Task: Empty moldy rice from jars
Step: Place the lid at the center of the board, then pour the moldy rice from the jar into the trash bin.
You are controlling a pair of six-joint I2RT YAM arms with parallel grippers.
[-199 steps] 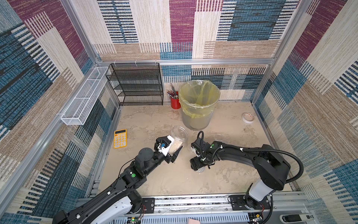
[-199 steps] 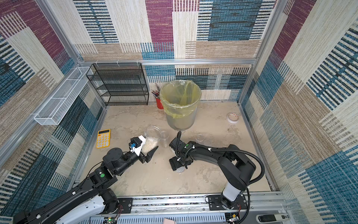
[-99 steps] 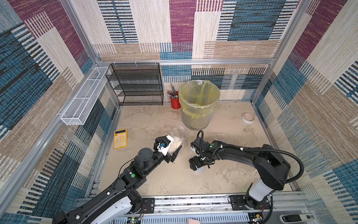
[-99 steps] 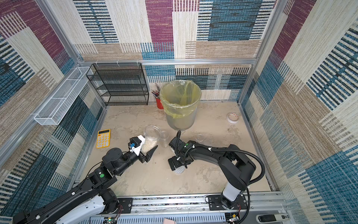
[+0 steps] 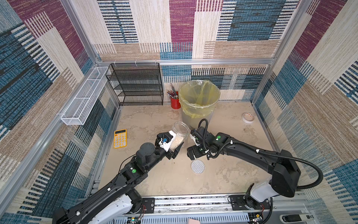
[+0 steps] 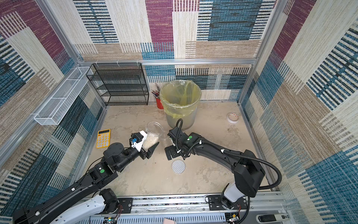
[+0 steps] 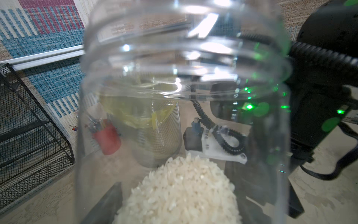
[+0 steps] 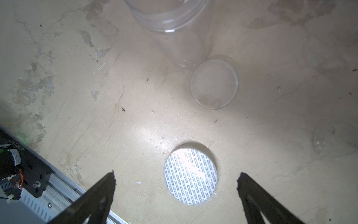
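My left gripper (image 5: 174, 144) is shut on a clear, lidless jar (image 5: 179, 133) (image 6: 153, 131) that leans toward the bin. Moldy rice (image 7: 182, 190) (image 5: 175, 142), a pale whitish heap, lies in the jar's lower part. A white grid-patterned lid (image 5: 198, 166) (image 8: 190, 175) lies flat on the table. Just above it my right gripper (image 5: 193, 153) (image 8: 177, 175) is open and holds nothing. In the right wrist view a second clear jar (image 8: 170, 17) stands further off, with a clear lid (image 8: 214, 83) beside it and another clear round piece (image 8: 333, 139) to the side.
A mesh bin with a yellow bag (image 5: 199, 100) stands behind both grippers, a red pencil cup (image 5: 175, 102) at its left. A yellow calculator (image 5: 120, 138), a tape roll (image 5: 248, 117), a black mesh shelf (image 5: 135, 83) and a white wire basket (image 5: 83, 97) sit around the edges.
My right gripper has opened wider, let go of the white lid and drawn back from it; the lid now lies uncovered on the table. The left arm and its jar have risen slightly.
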